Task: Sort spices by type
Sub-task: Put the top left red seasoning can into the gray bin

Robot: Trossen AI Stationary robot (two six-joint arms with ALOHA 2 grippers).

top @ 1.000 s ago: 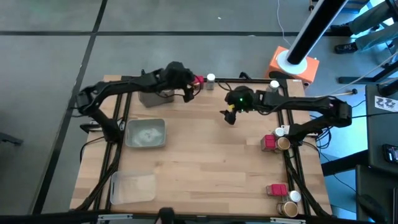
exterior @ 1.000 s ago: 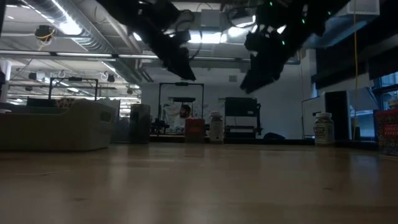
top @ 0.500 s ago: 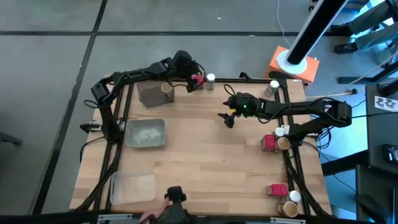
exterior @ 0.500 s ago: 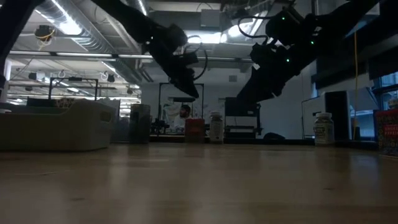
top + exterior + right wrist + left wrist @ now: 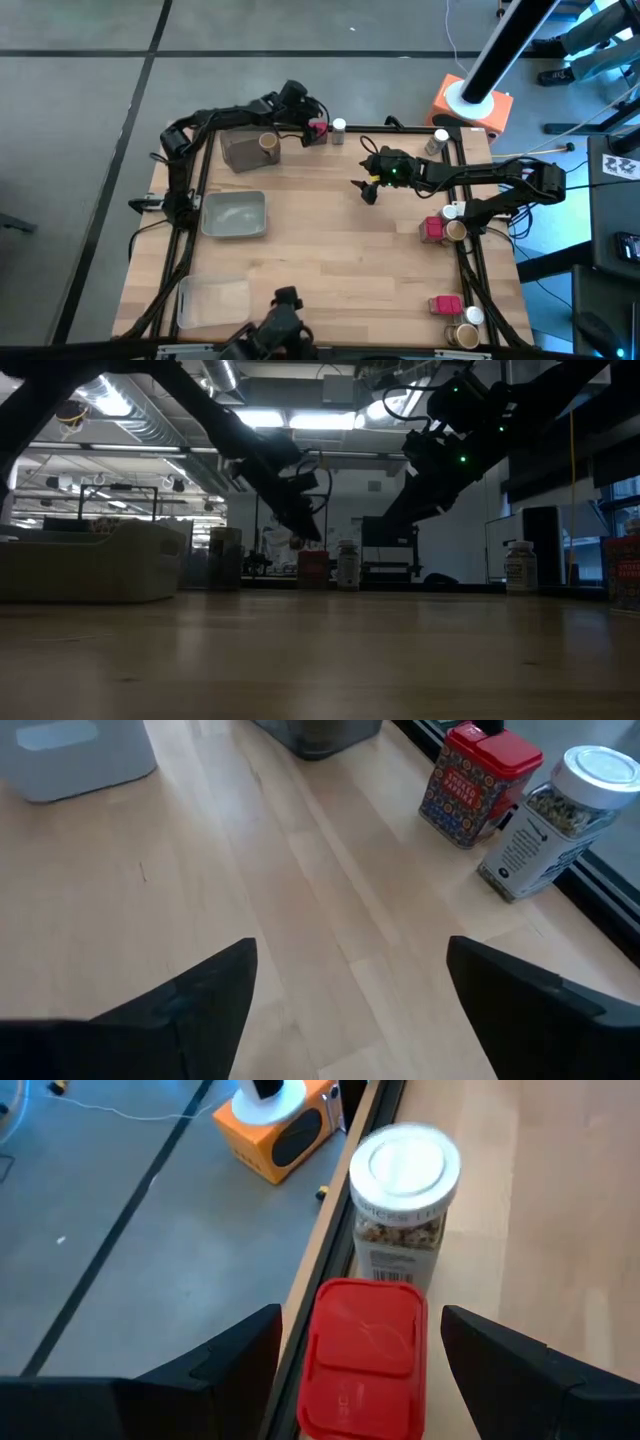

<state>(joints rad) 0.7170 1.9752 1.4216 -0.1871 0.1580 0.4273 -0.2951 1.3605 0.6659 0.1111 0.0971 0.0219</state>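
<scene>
At the table's far edge a red boxy packet (image 5: 319, 127) stands on its base beside a clear white-capped jar (image 5: 339, 127). My left gripper (image 5: 314, 134) hangs over the packet, open. In the left wrist view its fingers (image 5: 225, 1355) stand on either side of the packet (image 5: 365, 1355) with gaps, and the jar (image 5: 403, 1195) is just beyond. A tan-topped jar (image 5: 267, 143) stands against a grey box (image 5: 240, 152). My right gripper (image 5: 366, 190) is open above the table's middle, touching nothing.
More spices stand at the right edge: a red packet (image 5: 432, 230), a brown-topped jar (image 5: 456, 231), a white-capped jar (image 5: 452, 210), another group (image 5: 458, 318) at the near right corner and a jar (image 5: 438, 140) at the far right. Grey tray (image 5: 235, 216) and clear tray (image 5: 215, 300) sit on the left. A black mechanical arm shows at the near edge.
My left gripper has moved toward the far edge and come down over the red packet, uncovering the tan-topped jar by the grey box. A black mechanical arm has come further into view at the table's near edge.
</scene>
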